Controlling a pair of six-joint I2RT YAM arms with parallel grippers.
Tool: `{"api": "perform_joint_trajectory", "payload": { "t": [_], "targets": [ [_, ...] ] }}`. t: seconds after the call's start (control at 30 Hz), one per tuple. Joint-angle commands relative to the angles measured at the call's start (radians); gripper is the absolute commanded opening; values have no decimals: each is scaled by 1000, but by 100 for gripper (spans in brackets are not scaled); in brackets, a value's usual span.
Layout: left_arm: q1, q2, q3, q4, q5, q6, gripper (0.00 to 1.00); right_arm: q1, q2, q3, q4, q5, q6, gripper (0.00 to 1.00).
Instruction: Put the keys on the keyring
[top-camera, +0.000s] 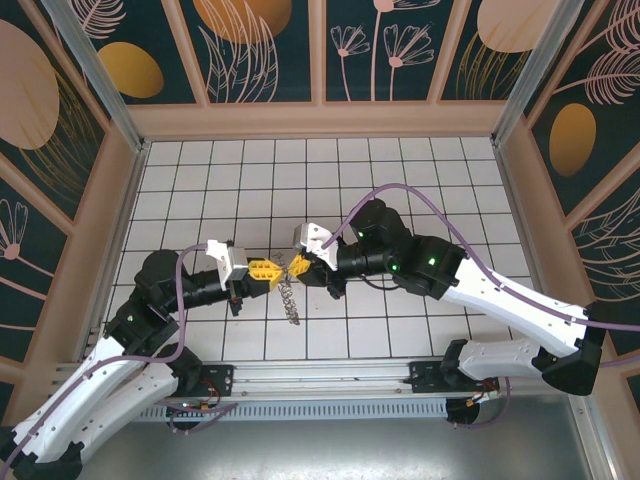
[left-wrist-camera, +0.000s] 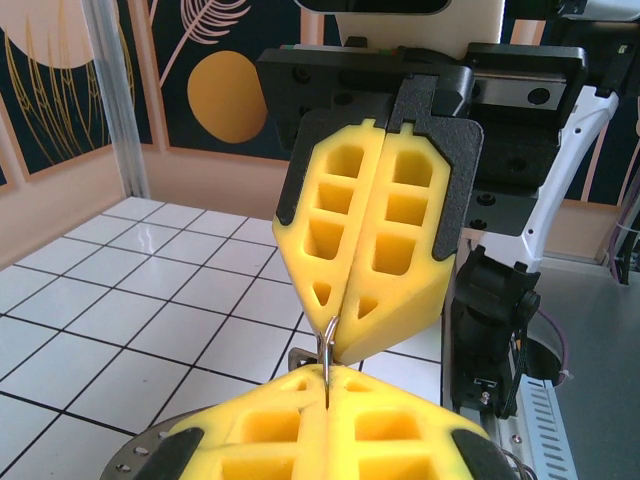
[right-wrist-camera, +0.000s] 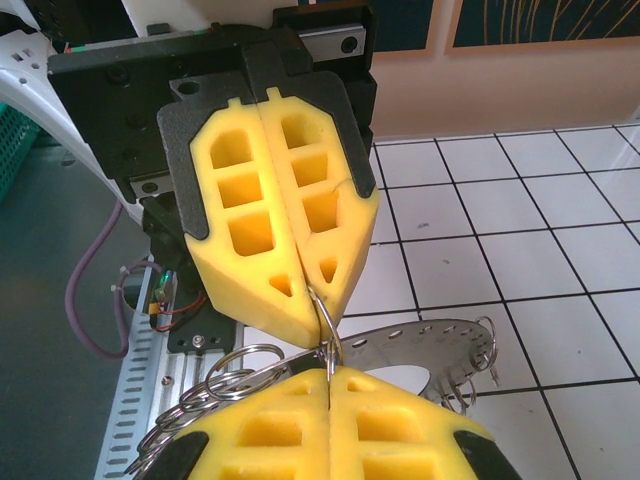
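Between meeting tips: thin wire loop (right-wrist-camera: 322, 318) clamped by left gripper (top-camera: 276, 270) and right gripper (top-camera: 291, 267), both jaws together, long axis tip-to-tip. Just beneath tips: keyring (right-wrist-camera: 400, 345); loop's owner unclear.

Left arm (top-camera: 95, 390), right arm (top-camera: 520, 305): white moulded shells, black joint housings. Purple cable (top-camera: 400, 189) loops along each. Small green lights (top-camera: 432, 263) on right arm's dark joints. Left gripper (top-camera: 277, 270), right gripper (top-camera: 294, 266): yellow fingers (left-wrist-camera: 385, 230) with square and triangular pockets, black backing plates, black block body, silver screws (right-wrist-camera: 346, 44), white wrist mount. Thin wires, small green-lit board (right-wrist-camera: 160, 292) under left wrist body.
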Motion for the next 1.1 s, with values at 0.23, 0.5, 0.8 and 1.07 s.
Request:
{"api": "perform_joint_trajectory", "payload": {
  "t": [0.23, 0.5, 0.8, 1.07],
  "targets": [
    [0, 14, 33, 53, 30, -13, 0, 26, -4, 13, 33, 30, -30, 0],
    [0, 17, 29, 61, 22, -18, 0, 38, -5, 10, 34, 57, -41, 0],
    [0, 16, 30, 79, 17, -39, 0, 55, -2, -2, 30, 122, -61, 0],
    [-1, 21, 29, 98, 6, -57, 0, 79, -10, -19, 45, 206, -79, 0]
  ]
}}
